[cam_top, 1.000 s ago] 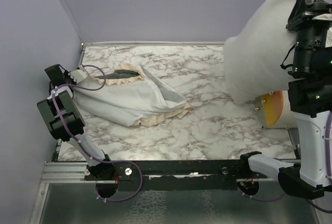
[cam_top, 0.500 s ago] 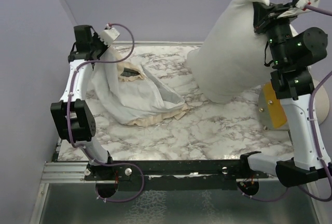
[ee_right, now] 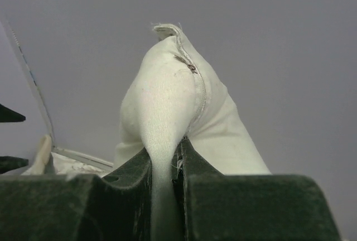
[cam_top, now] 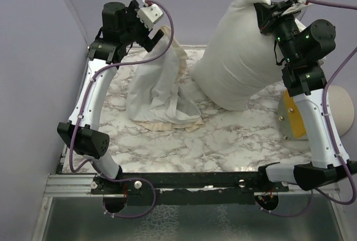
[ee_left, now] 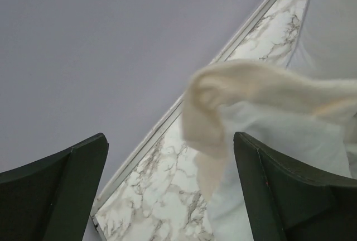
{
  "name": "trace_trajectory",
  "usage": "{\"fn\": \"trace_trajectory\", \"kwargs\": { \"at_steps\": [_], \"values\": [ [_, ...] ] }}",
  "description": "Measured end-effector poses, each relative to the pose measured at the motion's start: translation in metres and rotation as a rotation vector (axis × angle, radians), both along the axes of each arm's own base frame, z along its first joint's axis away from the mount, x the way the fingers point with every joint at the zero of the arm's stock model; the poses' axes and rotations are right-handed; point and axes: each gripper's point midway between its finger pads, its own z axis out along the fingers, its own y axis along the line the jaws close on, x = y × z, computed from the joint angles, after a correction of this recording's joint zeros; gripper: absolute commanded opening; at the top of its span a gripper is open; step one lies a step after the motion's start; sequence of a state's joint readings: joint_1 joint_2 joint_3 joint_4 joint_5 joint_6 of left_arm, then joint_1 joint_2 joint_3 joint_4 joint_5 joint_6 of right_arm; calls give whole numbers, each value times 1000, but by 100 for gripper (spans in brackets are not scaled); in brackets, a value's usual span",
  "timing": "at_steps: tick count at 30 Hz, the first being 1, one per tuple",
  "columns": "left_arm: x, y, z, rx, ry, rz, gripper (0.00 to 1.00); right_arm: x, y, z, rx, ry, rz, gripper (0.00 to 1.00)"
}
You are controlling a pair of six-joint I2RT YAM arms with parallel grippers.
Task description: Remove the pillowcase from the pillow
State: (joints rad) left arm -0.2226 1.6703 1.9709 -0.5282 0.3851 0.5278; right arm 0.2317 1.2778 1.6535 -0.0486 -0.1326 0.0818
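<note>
Pillowcase [cam_top: 159, 85] is off the pillow [cam_top: 234, 68] and just left of centre on the desk [cam_top: 234, 135], seen from above. It is drawn up into a limp peak under the raised left claw [cam_top: 156, 33], with its cream hem spread on the marble on the near side. Long axis near upright, peak pointing up and leaning slightly right, toward the pillow just beside it. The pillow stands on end, lower edge on the desk, top corner up in the right claw [cam_top: 265, 18]. Left wrist view: jaws wide apart, the cream trim drooping between them and clamped by neither, so nothing is held. Likely risk: the unsupported cloth collapses sideways against the pillow, or the trim snags a finger as the arm pulls away and drags the case along. Right wrist view: jaws closed tight on a thin fold at the pillow's seamed corner. That is a small bite for a bulky load. It could slip, and the pillow would topple onto the pillowcase or off the desk's right side.
</note>
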Motion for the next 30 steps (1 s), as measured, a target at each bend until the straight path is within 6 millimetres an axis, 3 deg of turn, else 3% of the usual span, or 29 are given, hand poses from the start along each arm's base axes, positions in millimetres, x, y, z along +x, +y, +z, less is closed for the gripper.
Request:
{"fn": "trace_trajectory", "kwargs": {
  "at_steps": [2,6,12,14,16,20,21,24,27,30],
  "values": [
    [-1,-2,4,-7,1,15,99,6,-2,9,-18,-15,-19,1],
    [13,22,-6,-26,55,120,99,21,-6,27,-49,-27,-67,1],
    [34,99,-39,-128,202,329,99,32,-5,39,-64,-31,-88,1],
    [32,123,-48,-150,226,383,99,29,8,31,-86,-26,-69,1],
    [22,136,-62,-159,260,412,99,17,40,13,-121,-22,-18,1],
    [-4,149,-89,-172,315,438,99,-41,156,-58,-252,6,237,1],
    [-10,152,-96,-176,325,444,99,-62,187,-81,-284,13,314,1],
    [-25,161,-113,-186,344,463,99,-120,257,-155,-378,85,511,2],
    [-35,170,-130,-190,359,488,99,-159,291,-245,-450,245,641,14],
    [-41,179,-143,-194,372,512,99,-172,290,-329,-449,448,665,22]
  ]
}}
